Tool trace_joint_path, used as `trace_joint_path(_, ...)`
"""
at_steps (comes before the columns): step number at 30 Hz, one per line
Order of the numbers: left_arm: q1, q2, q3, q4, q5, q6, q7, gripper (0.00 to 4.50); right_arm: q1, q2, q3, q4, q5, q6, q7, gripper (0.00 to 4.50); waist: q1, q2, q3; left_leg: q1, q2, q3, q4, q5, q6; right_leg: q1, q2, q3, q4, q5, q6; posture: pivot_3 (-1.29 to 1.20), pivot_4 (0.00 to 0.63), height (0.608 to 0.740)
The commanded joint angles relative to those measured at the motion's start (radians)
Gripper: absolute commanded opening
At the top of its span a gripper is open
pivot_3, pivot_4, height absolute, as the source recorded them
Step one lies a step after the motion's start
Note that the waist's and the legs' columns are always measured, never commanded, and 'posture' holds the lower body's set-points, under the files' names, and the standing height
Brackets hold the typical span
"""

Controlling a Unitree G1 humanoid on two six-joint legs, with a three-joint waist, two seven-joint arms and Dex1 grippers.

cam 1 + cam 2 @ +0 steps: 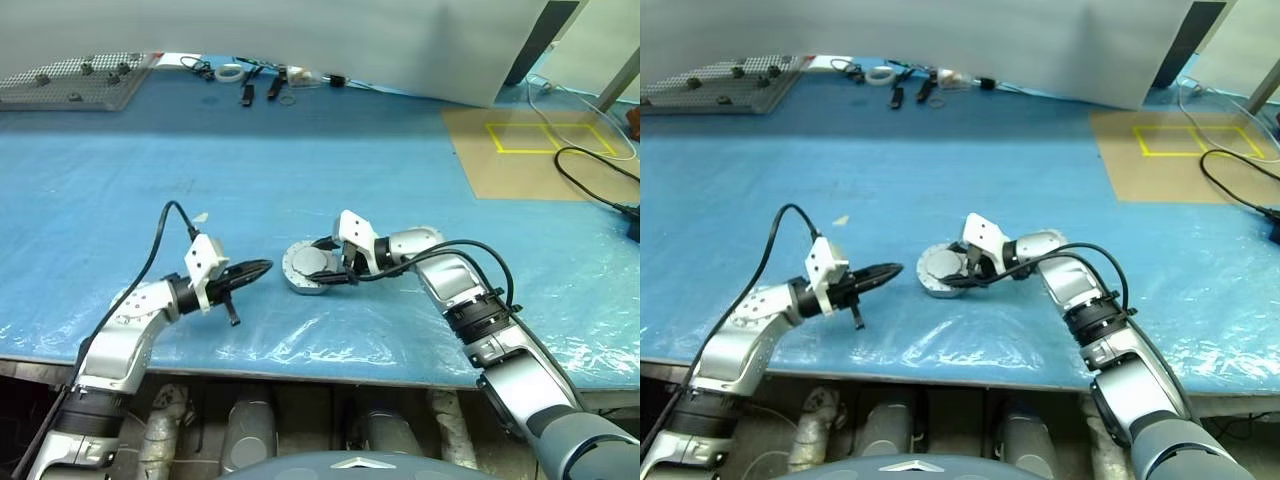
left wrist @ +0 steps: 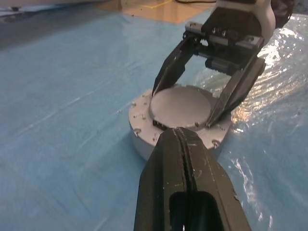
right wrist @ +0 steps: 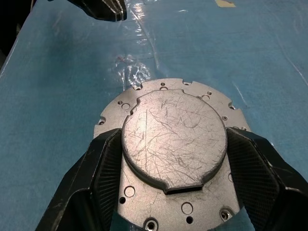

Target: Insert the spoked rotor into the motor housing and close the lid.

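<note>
Your right gripper (image 3: 168, 159) is clasping the raised round centre of the lid (image 3: 174, 134), one black ribbed finger (image 3: 103, 168) pressing each side of it — a grip, not a loose hover. The lid is showing its plain grey face: scratched, dull metal, a flat disc with a small square notch in the near edge, standing proud of a wider flange dotted with screw holes and scalloped along its rim. It is sitting on the motor housing (image 2: 144, 144), whose pale, shallow round wall is resting on the blue sheet (image 1: 300, 160) near the table's front edge, between your two arms. The sheet is smooth, with a crinkled, shiny film over it beside the housing.

Your left gripper (image 2: 183, 144) is pointing level at the housing from just beside it, its two black fingers pressed tight together with nothing between them — apart from the metal, as far as the head views show.

You are seeing nothing of the housing's inside; the lid is covering it. Small dark items and a white ring at the table's far edge are too small to make out.
</note>
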Motion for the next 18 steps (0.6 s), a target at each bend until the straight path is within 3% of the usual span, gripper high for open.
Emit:
trace_joint_path(1,-0.034,-0.012,-0.019,0.016,0.014,-0.002,-0.003,0.0,0.032,-0.016,0.008,0.023,-0.023,0.04,-0.016,2.98,0.0,0.0,0.0,0.0,0.0,0.0,0.0,0.0,0.0,0.0,0.0,0.0,0.0,0.0,0.0,0.0,0.15,0.74)
trace_joint_path(18,-0.079,-0.104,-0.109,0.238,0.133,-0.122,-0.008,0.0,0.056,-0.022,-0.009,-0.007,-0.014,0.065,-0.034,2.98,0.004,0.0,0.0,-0.004,0.0,0.001,-0.003,0.0,0.0,-0.004,0.0,0.0,-0.002,0.0,0.0,0.0,0.15,0.74)
